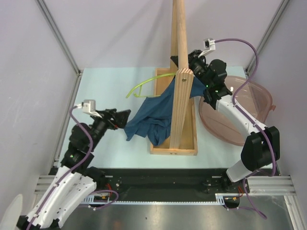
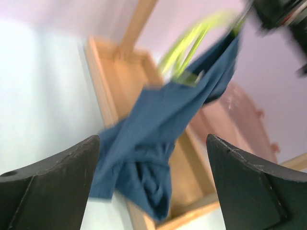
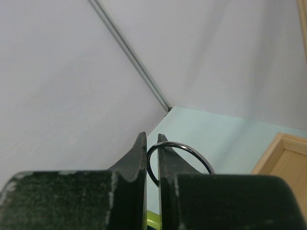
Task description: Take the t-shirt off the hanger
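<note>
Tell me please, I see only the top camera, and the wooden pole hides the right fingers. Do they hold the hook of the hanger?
Observer: Yes. In the right wrist view the right fingers are almost shut, and the silver hook is pinched between them.
Operator: And the left fingers, do they grip the shirt?
Observer: No. The left wrist view, though blurred, shows the left fingers wide apart. The shirt hangs in front of them and is not clamped.
</note>
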